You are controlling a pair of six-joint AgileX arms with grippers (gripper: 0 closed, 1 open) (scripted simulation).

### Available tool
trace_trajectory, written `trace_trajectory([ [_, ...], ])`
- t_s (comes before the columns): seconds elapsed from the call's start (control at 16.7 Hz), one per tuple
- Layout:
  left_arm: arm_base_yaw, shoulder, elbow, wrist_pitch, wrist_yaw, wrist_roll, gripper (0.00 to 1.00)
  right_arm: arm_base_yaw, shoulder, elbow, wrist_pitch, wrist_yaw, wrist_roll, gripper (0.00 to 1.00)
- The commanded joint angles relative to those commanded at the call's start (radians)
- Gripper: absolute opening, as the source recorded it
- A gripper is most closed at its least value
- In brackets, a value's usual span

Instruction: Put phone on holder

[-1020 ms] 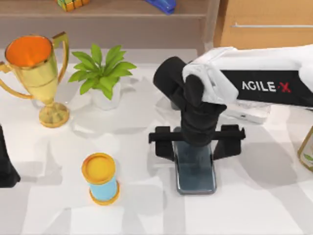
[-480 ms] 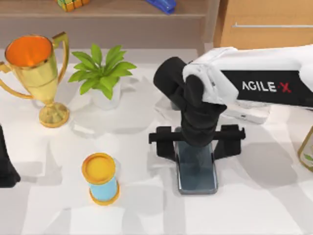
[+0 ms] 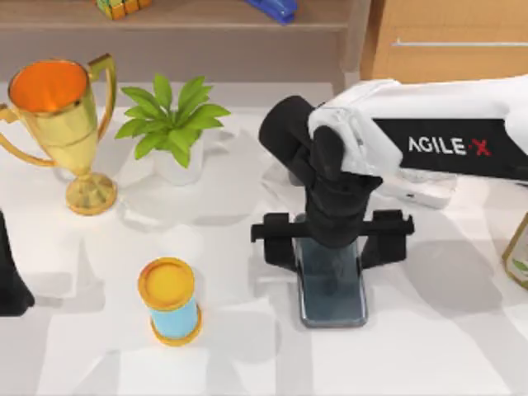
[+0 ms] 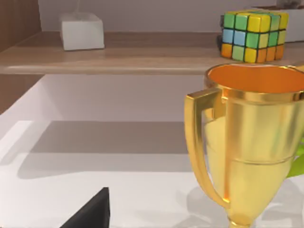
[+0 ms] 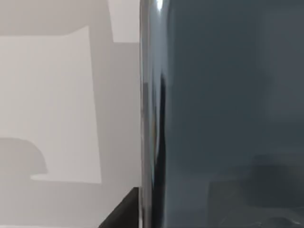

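Observation:
The phone (image 3: pixel 332 293), a dark grey-blue glossy slab, lies flat on the white table just right of centre, its far end hidden under my right arm. My right gripper (image 3: pixel 330 243) points down over that end, its black fingers (image 3: pixel 278 242) pressed against the phone's two long edges. In the right wrist view the phone (image 5: pixel 228 109) is very close, with one black fingertip (image 5: pixel 121 213) against its edge. A white holder (image 3: pixel 425 195) shows partly behind the right arm. My left gripper (image 3: pixel 8 280) is parked at the table's left edge.
A gold trophy (image 3: pixel 62 115) stands at the back left, beside a small potted plant (image 3: pixel 173 124). An orange-capped blue cylinder (image 3: pixel 171 301) stands left of the phone. A gold-rimmed object (image 3: pixel 518 252) sits at the right edge. A shelf holds a colour cube (image 4: pixel 251 35).
The phone has shifted very slightly to the right between the fingers. The right arm has barely moved and the left arm is still.

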Motion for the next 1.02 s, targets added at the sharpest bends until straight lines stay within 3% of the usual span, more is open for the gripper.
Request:
trace_trajectory([
  [0.66,0.000,0.000,0.000,0.000,0.000,0.000,1.00,-0.003,-0.033,0.043,-0.065,-0.006,-0.006,0.00],
  [1.02,0.000,0.000,0.000,0.000,0.000,0.000,1.00,-0.107,-0.174,0.159,-0.070,-0.144,-0.204,0.00],
])
